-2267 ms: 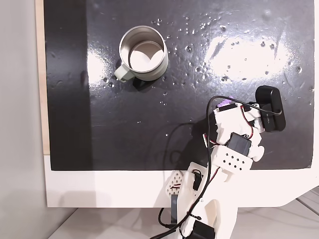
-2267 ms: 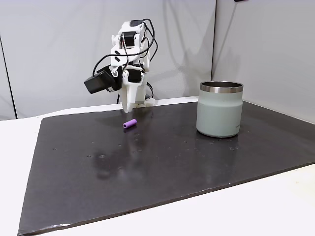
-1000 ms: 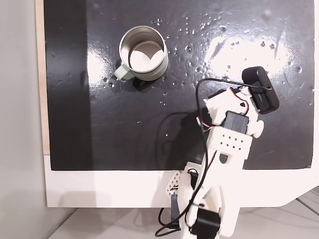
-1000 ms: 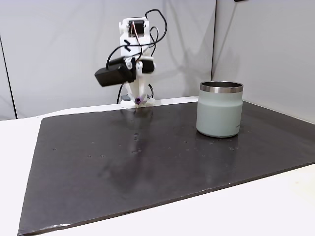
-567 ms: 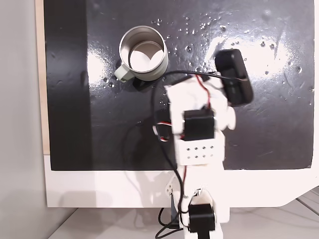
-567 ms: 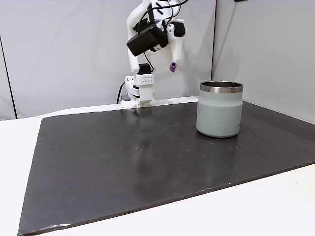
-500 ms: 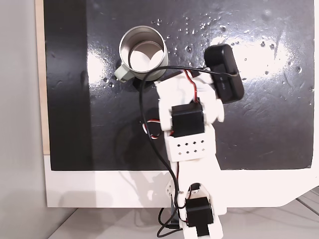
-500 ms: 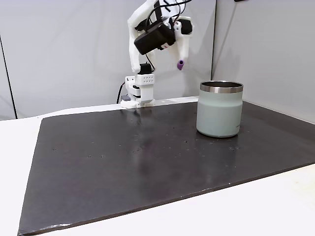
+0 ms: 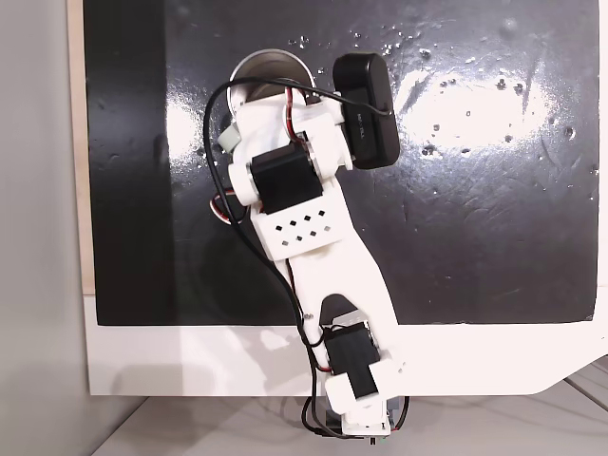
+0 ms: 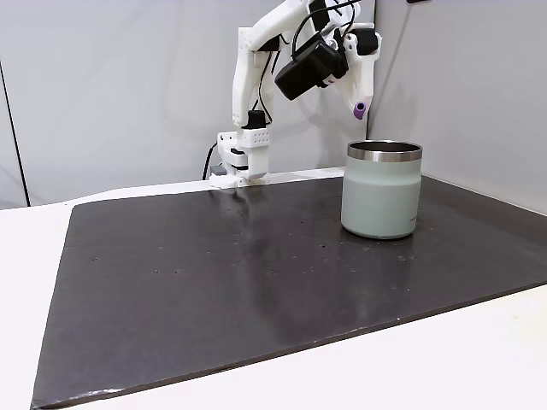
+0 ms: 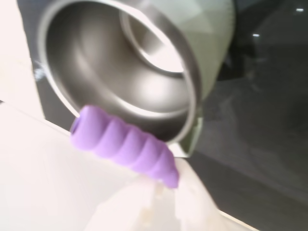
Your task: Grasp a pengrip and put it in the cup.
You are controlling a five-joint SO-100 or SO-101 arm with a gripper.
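While the claw hung above and a little to the left of the cup in the side-on fixed view, it was clamped on the pengrip, which poked out at the fingertips as a small purple stub. In the wrist view the pengrip lay across the white finger with its free end over the cup's near rim, the open steel mouth just behind it. From above, in the other fixed view, the arm hid most of the cup, leaving an arc of rim.

The main risk, as I judged it, was letting go too soon: the tube seemed to sit at the rim and not over the middle, so a release there could bounce it off the edge onto the dark mat on the table. Being ribbed rubber, it might also cling to a finger and drop late or sideways. A low swing could knock the cup itself.

No brand, label or writing could be read on the cup or mat.
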